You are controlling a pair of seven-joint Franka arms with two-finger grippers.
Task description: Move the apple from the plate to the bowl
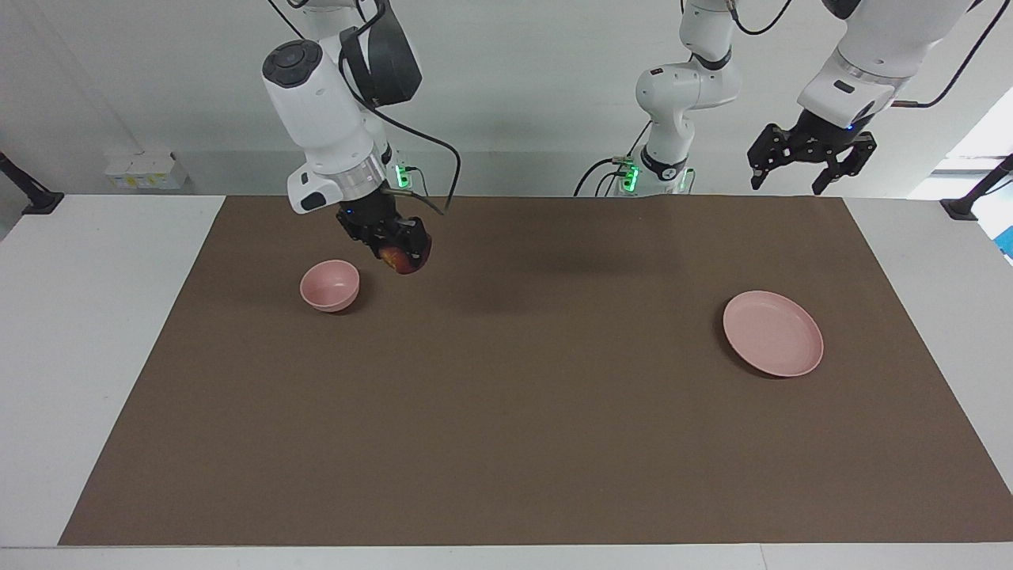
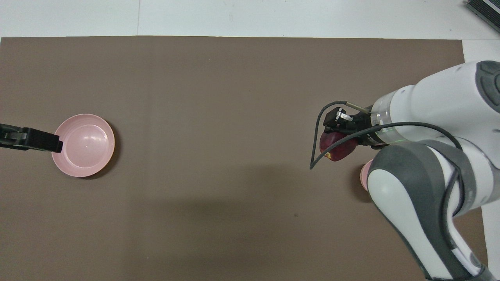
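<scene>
1. My right gripper is clamping the apple in the air, just beside the bowl.
2. My left gripper is waiting, fingers spread, above the plate.

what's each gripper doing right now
right gripper: shut on the apple, in the air beside the bowl
left gripper: open, empty, waiting

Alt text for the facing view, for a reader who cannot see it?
The right pincer holds the apple in the air beside the bowl, which is empty. The plate lies bare toward the left arm's end of the table, where the left pincer waits, raised and open.
</scene>
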